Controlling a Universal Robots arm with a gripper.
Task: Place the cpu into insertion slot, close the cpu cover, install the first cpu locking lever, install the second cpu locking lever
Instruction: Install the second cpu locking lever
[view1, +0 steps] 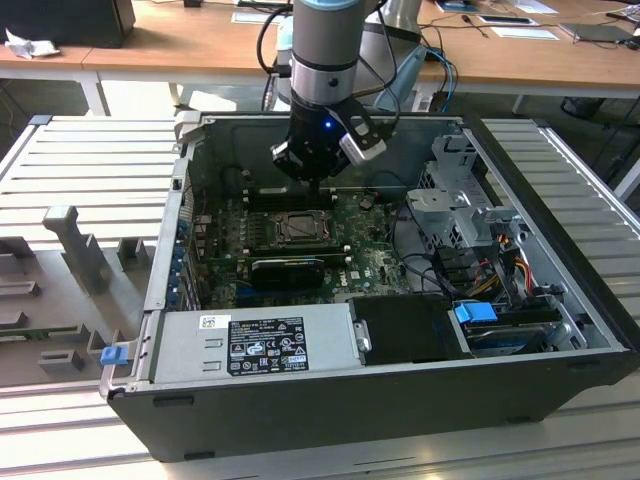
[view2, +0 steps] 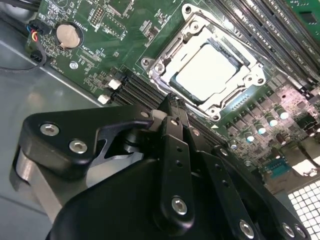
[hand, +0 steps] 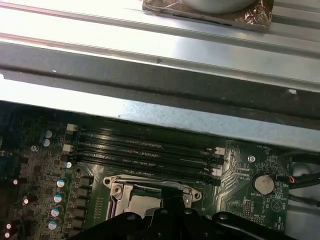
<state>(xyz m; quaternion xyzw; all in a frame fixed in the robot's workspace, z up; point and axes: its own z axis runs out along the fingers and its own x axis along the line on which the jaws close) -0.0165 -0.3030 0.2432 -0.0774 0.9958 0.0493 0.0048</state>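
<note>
The cpu (view2: 207, 70), a pale square chip, lies flat in the insertion slot (view2: 150, 64) of the green motherboard. The silvery cpu cover (view2: 212, 31) lies down around the chip, which shows through its window. My gripper (view2: 170, 102) is shut with nothing visible between its black fingers. Its tip hangs just off one edge of the socket, beside the memory slots. In the exterior view the gripper (view1: 318, 186) hovers over the far side of the insertion slot (view1: 298, 230) inside the open computer case. In the first wrist view the cpu cover (hand: 118, 192) shows just ahead of the gripper (hand: 172, 192).
Long black memory slots (hand: 145, 150) run beside the socket, with a coin battery (view2: 69, 35) nearby. A long black block (view1: 288, 268) lies in front of the socket. The power supply (view1: 255, 345), a drive cage (view1: 455, 205) with cables, and the case walls (view1: 170, 230) close the space in.
</note>
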